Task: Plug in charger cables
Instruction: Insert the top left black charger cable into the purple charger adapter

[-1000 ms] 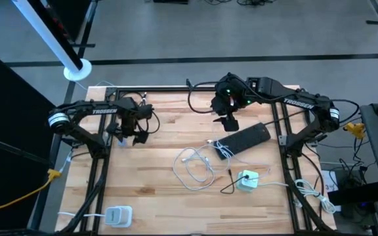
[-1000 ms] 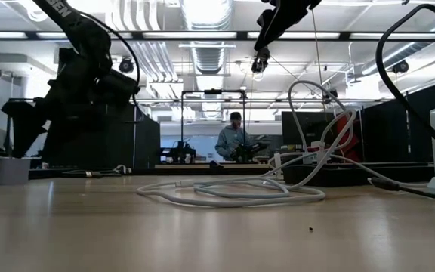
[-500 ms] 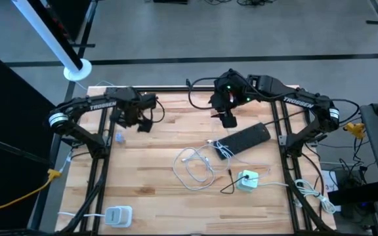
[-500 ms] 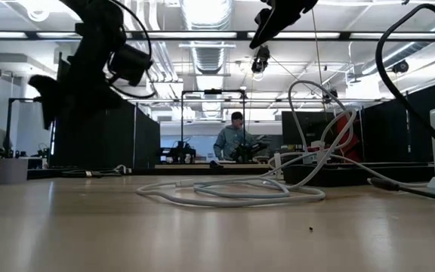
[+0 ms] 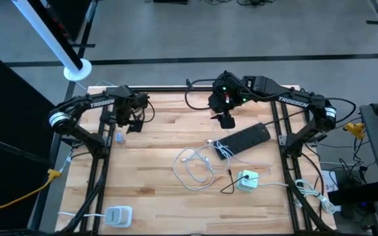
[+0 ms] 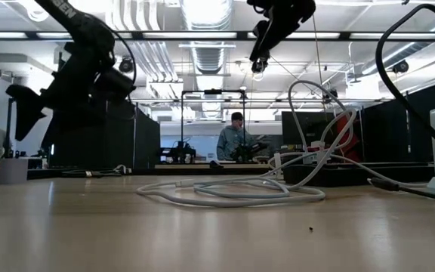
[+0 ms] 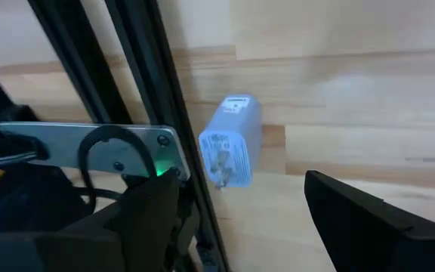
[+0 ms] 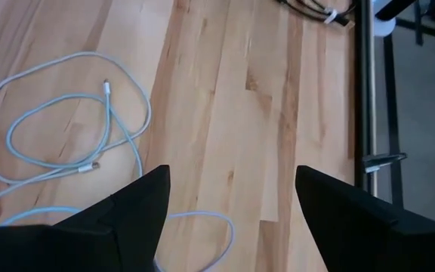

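Hovering open: left gripper (image 7: 236, 215), right gripper (image 8: 229, 204); white cable (image 8: 66, 136) partly cropped.

A thin white charger cable (image 5: 194, 168) lies loose on the wooden counter (image 5: 156, 144), coiled in a few overlapping loops near the middle. Seen from the right wrist, the same white cable (image 8: 66, 128) shows two small plugs resting inside its loops, both unconnected. From the low camera some of its loops (image 6: 225, 193) lie flat and one arches up. A thin black charger cable (image 5: 229, 183) curves in a short arc just beside the white loops, lying free on the wood.
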You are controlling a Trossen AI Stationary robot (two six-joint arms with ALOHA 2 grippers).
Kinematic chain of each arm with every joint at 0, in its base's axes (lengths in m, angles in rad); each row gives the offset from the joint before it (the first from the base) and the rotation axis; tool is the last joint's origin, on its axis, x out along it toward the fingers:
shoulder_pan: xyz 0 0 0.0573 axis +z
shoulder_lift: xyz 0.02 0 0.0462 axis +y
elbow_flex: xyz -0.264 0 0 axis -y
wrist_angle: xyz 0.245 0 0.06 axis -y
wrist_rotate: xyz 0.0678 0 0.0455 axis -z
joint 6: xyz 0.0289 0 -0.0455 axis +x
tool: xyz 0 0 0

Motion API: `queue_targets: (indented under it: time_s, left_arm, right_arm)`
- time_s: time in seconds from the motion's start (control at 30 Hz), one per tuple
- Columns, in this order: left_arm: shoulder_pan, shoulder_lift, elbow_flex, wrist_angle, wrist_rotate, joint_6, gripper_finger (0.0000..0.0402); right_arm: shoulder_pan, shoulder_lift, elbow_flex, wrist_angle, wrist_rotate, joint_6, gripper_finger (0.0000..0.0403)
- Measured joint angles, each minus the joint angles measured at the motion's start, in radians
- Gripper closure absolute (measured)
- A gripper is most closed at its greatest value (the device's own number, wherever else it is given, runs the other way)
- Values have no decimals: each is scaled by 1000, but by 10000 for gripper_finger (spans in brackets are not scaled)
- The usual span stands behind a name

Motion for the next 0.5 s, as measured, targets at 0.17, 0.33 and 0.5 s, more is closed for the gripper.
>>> queue_targets:
  time_s: [0.17, 0.33, 0.5]
  left_arm:
    - [66, 41, -60, 28, 27, 50, 126]
    - [75, 93, -99, 106, 49, 90, 126]
    - [75, 146, -113, 184, 74, 89, 126]
  right_arm:
    - [0, 4, 0, -5, 0, 6, 125]
    - [0, 4, 0, -6, 0, 6, 126]
    - [0, 4, 0, -9, 0, 7, 133]
